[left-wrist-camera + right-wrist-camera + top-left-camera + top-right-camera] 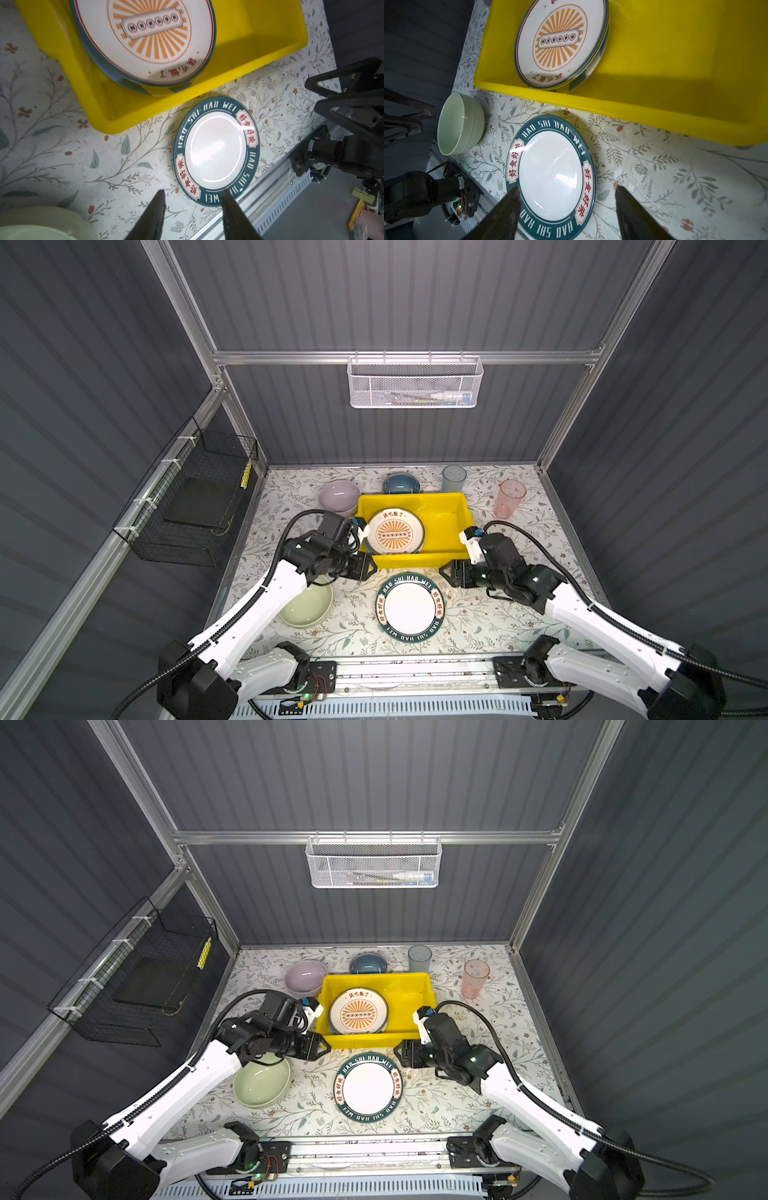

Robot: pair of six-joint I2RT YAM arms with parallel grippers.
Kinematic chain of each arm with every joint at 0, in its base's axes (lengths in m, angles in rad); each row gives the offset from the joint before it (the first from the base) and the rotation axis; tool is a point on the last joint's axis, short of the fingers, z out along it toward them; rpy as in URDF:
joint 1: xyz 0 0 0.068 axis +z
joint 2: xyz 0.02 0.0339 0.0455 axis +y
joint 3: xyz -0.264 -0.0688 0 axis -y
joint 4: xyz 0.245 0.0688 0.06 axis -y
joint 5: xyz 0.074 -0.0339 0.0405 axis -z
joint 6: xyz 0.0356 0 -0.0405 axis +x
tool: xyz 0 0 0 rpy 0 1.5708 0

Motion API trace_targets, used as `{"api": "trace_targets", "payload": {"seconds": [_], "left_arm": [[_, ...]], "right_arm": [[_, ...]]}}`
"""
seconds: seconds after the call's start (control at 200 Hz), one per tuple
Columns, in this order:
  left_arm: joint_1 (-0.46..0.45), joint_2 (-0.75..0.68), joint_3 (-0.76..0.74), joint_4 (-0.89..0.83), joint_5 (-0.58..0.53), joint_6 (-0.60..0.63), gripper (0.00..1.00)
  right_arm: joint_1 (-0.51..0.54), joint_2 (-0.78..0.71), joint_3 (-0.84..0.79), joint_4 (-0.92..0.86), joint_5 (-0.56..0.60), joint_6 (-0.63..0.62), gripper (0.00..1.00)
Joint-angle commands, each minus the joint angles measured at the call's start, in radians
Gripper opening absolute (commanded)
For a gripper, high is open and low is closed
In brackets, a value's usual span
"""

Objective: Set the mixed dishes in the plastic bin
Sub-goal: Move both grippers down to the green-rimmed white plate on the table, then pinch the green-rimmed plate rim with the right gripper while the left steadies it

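Two black parallel grippers, both empty, flanking the space just in front of the bin.

Left gripper [373, 568]: hangs off the near left corner of the shallow rectangular bright yellow plastic bin [446, 531], jaws parted, nothing between them.

Right gripper [443, 572]: hangs off the bin's near right corner, jaws spread wider, likewise grasping nothing.

Inside the bin, in its left half: round white plate with an orange sunburst and a dark rim [395, 531]. Lies flat on a blue-white striped plate [579, 81], visible only at its edge.

Just in front of the bin, on the floral-patterned tabletop [478, 622]: round white plate with a dark green rim lettered HAO SHI HAO WEI [410, 608]. Lies flat, near the bin's front wall but apart from it.

In front of the bin and to its left: pale green glazed bowl [305, 608], upright, partly hidden under the left arm.

Beside the bin's far left corner: lilac bowl [338, 494], upright.

Just behind the bin's far wall: dark blue bowl [401, 484], partly hidden by that wall.

Behind the bin's far right corner: translucent blue tumbler [454, 479], upright.

Right of the bin, apart from it: translucent pink tumbler [509, 498], upright.

High behind the bin, on the back wall's rail: white mesh basket [415, 383].

Far left of the bin, on the side wall: black wire basket [195, 497].
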State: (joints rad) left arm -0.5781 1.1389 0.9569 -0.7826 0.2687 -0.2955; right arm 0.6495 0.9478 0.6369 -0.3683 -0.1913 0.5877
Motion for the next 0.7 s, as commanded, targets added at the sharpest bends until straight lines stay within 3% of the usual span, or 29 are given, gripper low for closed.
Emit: {"api": "trace_targets", "payload": {"seconds": [0.0, 0.155, 0.36, 0.695], "left_arm": [[-0.031, -0.041, -0.071, 0.011, -0.009, -0.074, 0.42], [-0.102, -0.049, -0.154, 0.078, -0.007, -0.164, 0.37], [-0.248, 0.022, -0.195, 0.13, -0.144, -0.276, 0.31], [-0.281, 0.059, -0.229, 0.131, -0.249, -0.317, 0.23]], "right_arm": [[0.003, -0.054, -0.066, 0.036, -0.04, 0.065, 0.71], [0.003, -0.098, -0.162, 0.07, -0.062, 0.103, 0.66], [0.016, -0.122, -0.28, 0.164, -0.072, 0.19, 0.57], [0.11, -0.077, -0.372, 0.289, -0.039, 0.273, 0.54]]}}
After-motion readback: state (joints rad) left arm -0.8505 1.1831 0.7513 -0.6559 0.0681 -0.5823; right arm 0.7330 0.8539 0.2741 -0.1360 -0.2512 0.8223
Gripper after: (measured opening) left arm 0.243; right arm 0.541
